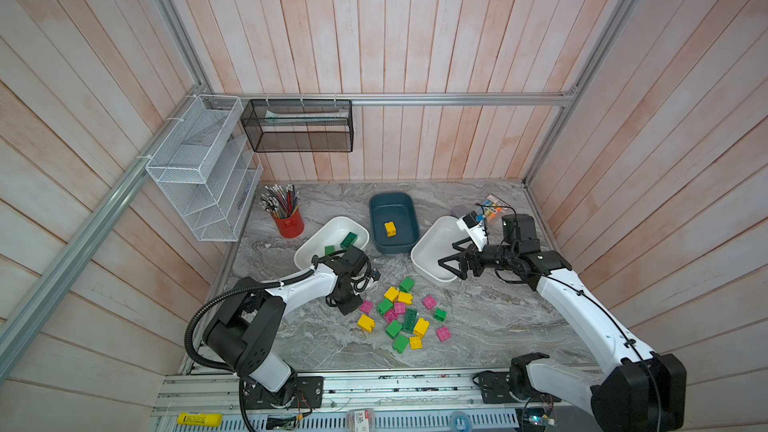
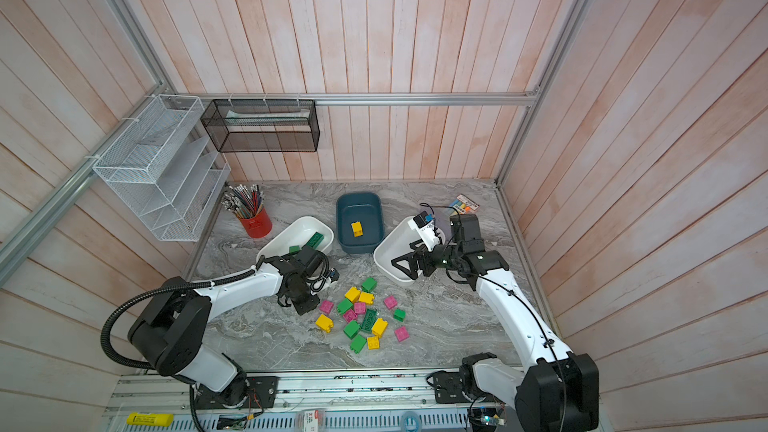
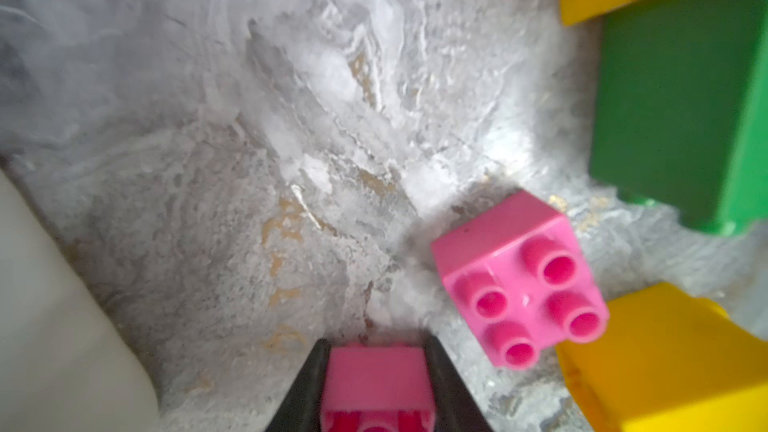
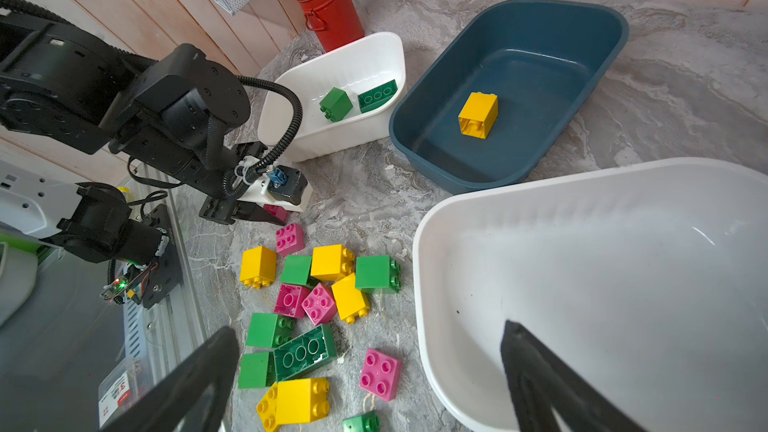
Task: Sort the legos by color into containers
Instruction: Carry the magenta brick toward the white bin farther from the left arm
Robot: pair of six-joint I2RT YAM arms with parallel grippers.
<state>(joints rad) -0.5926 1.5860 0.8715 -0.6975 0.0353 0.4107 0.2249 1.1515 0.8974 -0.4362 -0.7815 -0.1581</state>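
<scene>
While our left jaws clamp a pink lego (image 3: 376, 380), our right jaws stand apart above a white container's (image 4: 582, 263) rim.

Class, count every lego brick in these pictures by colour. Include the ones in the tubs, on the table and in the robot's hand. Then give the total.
Green bricks: 8
Yellow bricks: 6
Pink bricks: 6, counting the pink brick held in the left hand
Total: 20
</scene>
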